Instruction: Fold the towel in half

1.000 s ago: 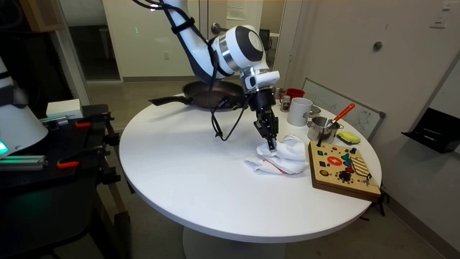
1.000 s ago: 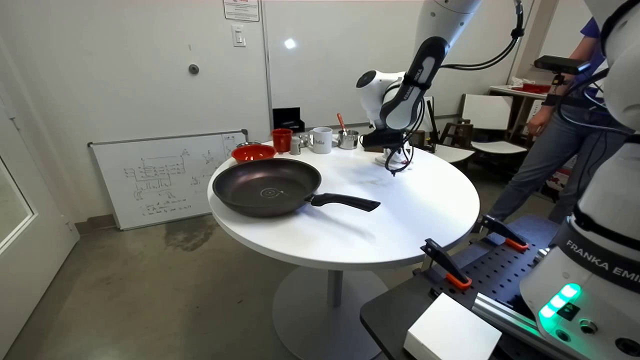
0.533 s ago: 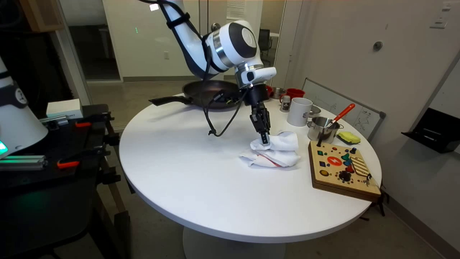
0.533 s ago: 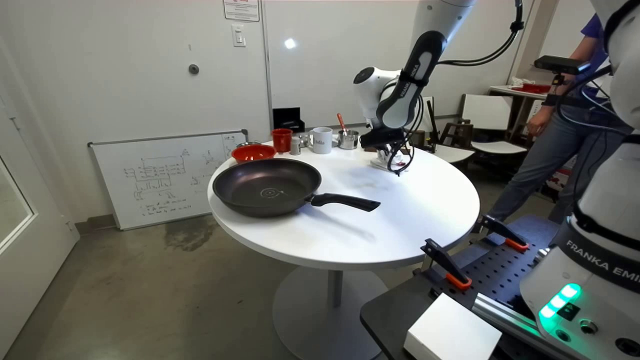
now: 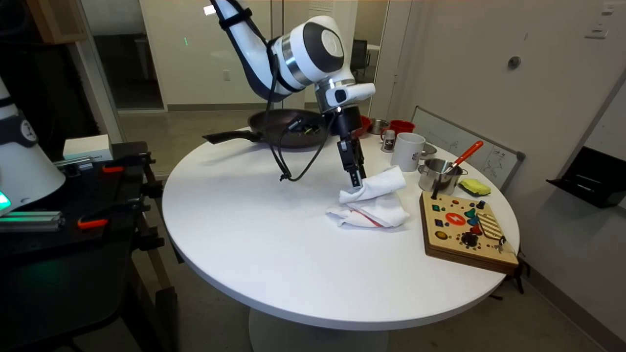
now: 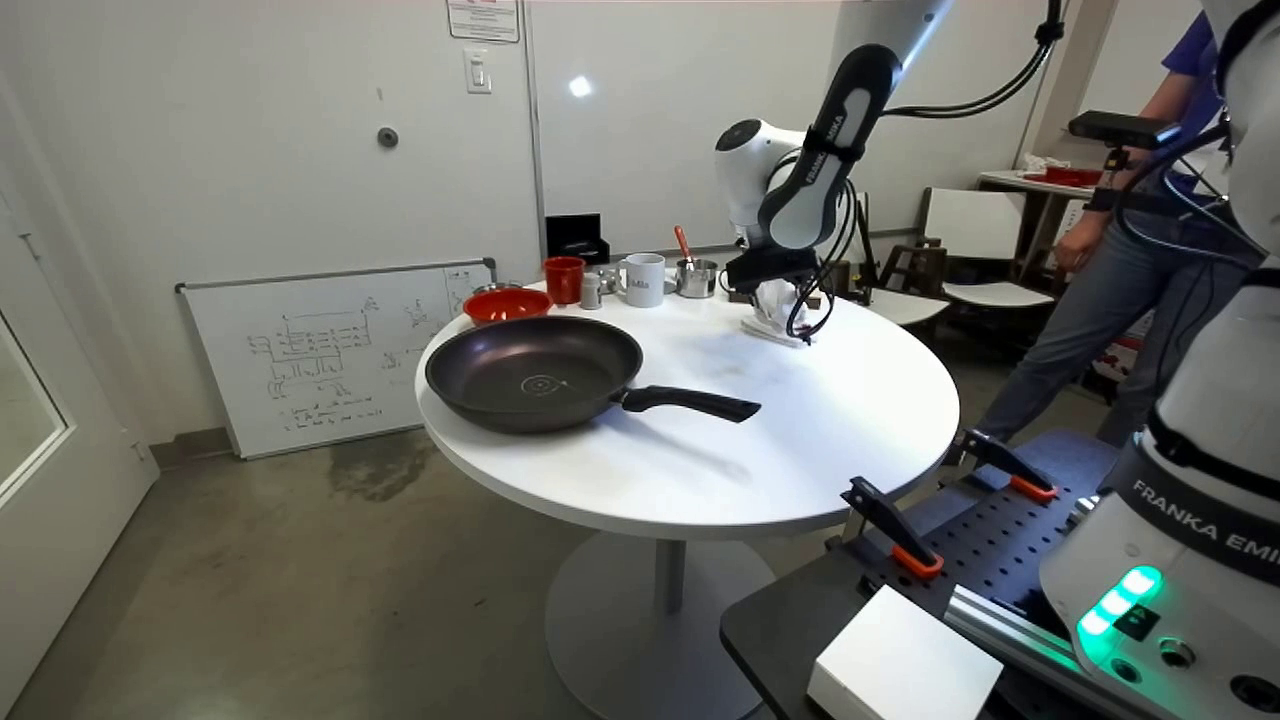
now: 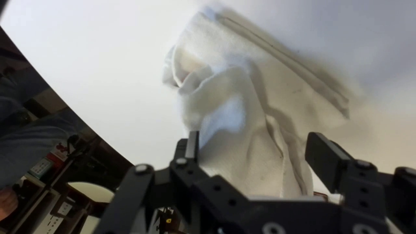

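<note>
Arm (image 5: 305, 54) and top of towel (image 5: 374, 193) sit higher than half a second ago

Fingers (image 7: 192, 146) stand wide apart in the wrist view, astride the raised fold; whether they touch it is hard to tell. The towel lies rumpled on the tabletop (image 5: 254, 239) near the wooden board (image 5: 464, 230), its upper layer lifted. It should handle light, soft and limp, so that layer will probably slump; a loose hem or corner looks best to pinch. The arm reaches across, bent so the fingers point down, slightly tilted

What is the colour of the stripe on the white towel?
The stripe is red; it shows best in an exterior view.
</note>
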Available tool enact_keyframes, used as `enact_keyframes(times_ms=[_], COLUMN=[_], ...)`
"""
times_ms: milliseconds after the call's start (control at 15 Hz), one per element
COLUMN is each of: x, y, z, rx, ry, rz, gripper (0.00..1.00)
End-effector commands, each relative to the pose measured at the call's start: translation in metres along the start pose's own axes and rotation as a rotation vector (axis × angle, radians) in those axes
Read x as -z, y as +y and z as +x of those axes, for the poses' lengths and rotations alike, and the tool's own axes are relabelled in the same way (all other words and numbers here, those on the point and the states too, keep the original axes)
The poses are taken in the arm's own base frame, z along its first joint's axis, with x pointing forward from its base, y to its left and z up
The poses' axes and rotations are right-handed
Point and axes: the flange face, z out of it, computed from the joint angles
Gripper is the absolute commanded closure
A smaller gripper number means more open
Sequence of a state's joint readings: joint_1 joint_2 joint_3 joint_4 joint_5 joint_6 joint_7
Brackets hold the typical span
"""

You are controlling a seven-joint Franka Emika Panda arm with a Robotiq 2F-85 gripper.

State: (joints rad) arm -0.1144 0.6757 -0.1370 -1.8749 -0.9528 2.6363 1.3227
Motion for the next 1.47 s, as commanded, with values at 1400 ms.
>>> enact_keyframes(times_ms=[1400], x=[-0.033], y=[0.073], z=[0.081], rx=[-0.415], ry=[-0.368], rz=[0.388], gripper=[0.00])
